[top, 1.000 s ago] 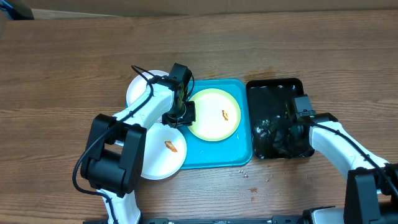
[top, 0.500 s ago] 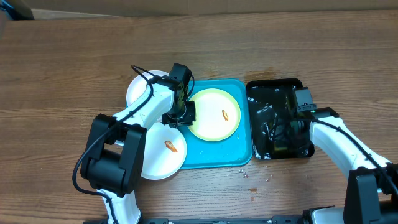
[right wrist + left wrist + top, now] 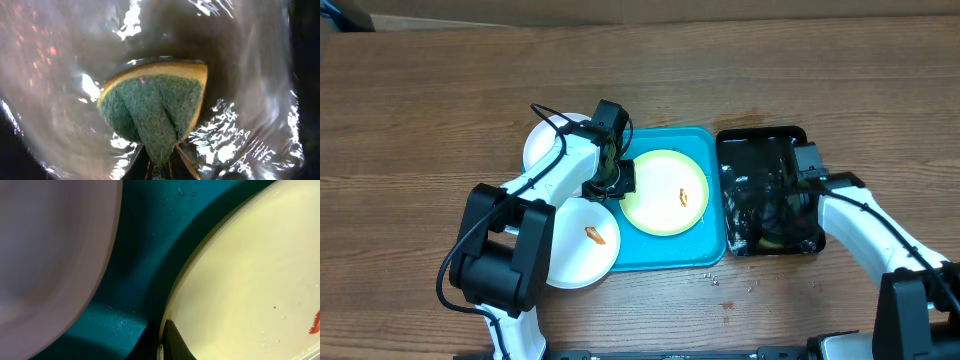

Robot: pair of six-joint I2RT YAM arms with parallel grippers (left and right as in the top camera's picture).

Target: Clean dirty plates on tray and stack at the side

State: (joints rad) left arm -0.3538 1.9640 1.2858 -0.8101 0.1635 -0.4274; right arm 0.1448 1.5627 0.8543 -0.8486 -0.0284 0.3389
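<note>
brown wood-grain surface point(image 3: 440, 90) ran under everything. from overhead, the turquoise tray point(image 3: 708, 245) sat near the middle, and a smaller black tray point(image 3: 760, 135) stood just beside it on the right. the green-rimmed plate point(image 3: 655, 205) lay flat inside the turquoise tray with an orange smear point(image 3: 683, 195) toward its right side. the upper white plate point(image 3: 542, 150) rested off the tray's far left corner, partly hidden by the left arm. the lower white plate point(image 3: 575, 258) overlapped the tray's near left edge and carried its own smear. the left tool point(image 3: 609, 184) was down at the green-rimmed plate's left rim. the right tool point(image 3: 782, 205) reached into the wet black tray.

seen from the left wrist, the pale plate filled the right side over dark teal tray floor. one dark finger point(image 3: 172, 342) lay on the plate's rim, so the tool looked clamped tight on that edge. a blurred white plate filled the left of that view.

seen from the right wrist, the tool was pinched closed on a sponge point(image 3: 155, 105), green scrub face toward the camera and yellow along its edge, with glistening water around it.
</note>
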